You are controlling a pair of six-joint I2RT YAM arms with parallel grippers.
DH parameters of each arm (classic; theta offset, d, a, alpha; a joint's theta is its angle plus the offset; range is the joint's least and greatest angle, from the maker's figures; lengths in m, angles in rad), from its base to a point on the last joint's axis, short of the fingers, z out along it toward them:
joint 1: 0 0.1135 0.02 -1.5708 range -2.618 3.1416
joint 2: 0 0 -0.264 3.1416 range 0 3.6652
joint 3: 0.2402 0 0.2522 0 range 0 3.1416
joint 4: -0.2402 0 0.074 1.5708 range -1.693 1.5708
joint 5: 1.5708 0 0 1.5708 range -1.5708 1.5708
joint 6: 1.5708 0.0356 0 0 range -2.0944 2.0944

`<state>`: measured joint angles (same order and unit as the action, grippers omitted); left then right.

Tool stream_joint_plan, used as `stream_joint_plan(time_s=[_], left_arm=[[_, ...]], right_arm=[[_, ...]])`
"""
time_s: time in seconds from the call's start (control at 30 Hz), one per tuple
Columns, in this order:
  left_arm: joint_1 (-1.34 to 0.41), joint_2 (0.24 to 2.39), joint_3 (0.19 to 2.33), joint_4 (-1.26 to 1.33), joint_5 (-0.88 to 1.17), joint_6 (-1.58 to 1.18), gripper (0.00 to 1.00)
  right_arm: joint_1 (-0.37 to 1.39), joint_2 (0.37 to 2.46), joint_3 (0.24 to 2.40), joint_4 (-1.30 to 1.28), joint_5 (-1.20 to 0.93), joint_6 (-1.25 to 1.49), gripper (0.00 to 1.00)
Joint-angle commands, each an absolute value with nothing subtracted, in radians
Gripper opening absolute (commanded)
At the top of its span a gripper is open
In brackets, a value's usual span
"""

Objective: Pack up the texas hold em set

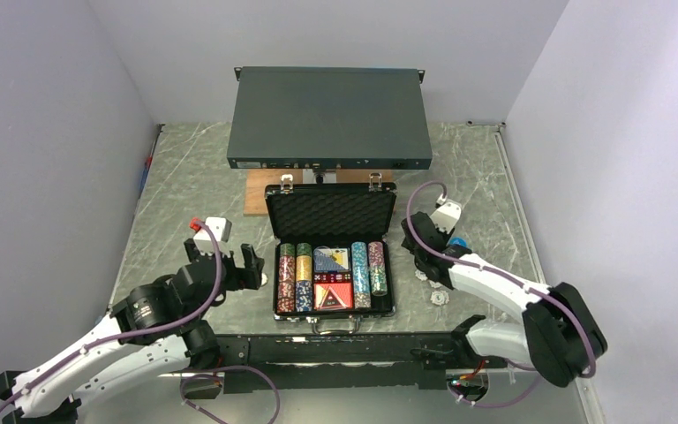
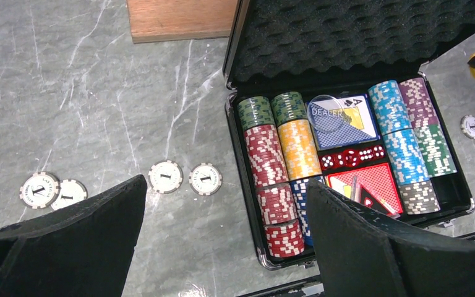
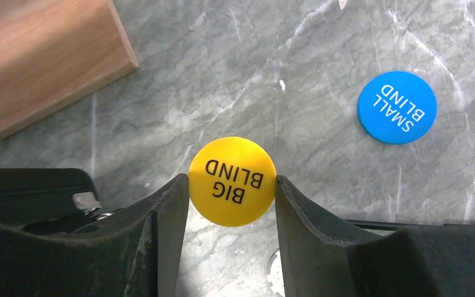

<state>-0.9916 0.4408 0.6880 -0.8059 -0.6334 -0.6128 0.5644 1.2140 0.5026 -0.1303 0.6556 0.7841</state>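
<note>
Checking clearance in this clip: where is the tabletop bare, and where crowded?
Bare marble table lies left of the wooden board, beyond the left gripper, and right of the rack box. Crowded: four white chips left of the briefcase; right of it, loose chips, blue SMALL BLIND disc, right gripper jaws on yellow BIG BLIND disc.

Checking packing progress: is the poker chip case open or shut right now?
Open. The black poker case has its foam-lined lid swung back, leaving the chip rows exposed.
</note>
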Motion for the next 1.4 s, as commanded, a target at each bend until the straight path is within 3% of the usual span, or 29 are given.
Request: stream_joint_plan(time_s=[0.0, 0.27, 0.43, 0.63, 0.87, 1.03, 1.37], left_arm=[[-0.996, 0.459, 0.69, -0.791, -0.636, -0.607, 0.99], [-0.996, 0.477, 0.69, -0.782, -0.631, -0.6, 0.99], [-0.996, 0.504, 0.731, -0.786, -0.603, -0.593, 0.99], [-0.994, 0.55, 0.832, -0.73, -0.613, -0.49, 0.99], [-0.993, 0.652, 0.949, -0.675, -0.726, -0.283, 0.99], [-0.992, 0.607, 0.855, -0.609, -0.761, -0.238, 0.99], [-0.993, 0.508, 0.821, -0.633, -0.81, -0.248, 0.99]], right_arm=[[0.565, 1.116, 0.511, -0.2, 0.619, 0.787, 0.44], [0.658, 0.966, 0.537, -0.352, 0.554, 0.744, 0.43], [0.882, 0.931, 0.568, -0.342, 0.567, 0.707, 0.43], [1.107, 1.039, 0.648, -0.227, 0.575, 0.665, 0.43], [1.114, 1.309, 0.763, -0.071, 0.484, 0.577, 0.43], [1.113, 1.421, 0.786, -0.021, 0.458, 0.528, 0.44], [1.105, 1.563, 0.878, -0.124, 0.511, 0.534, 0.45]])
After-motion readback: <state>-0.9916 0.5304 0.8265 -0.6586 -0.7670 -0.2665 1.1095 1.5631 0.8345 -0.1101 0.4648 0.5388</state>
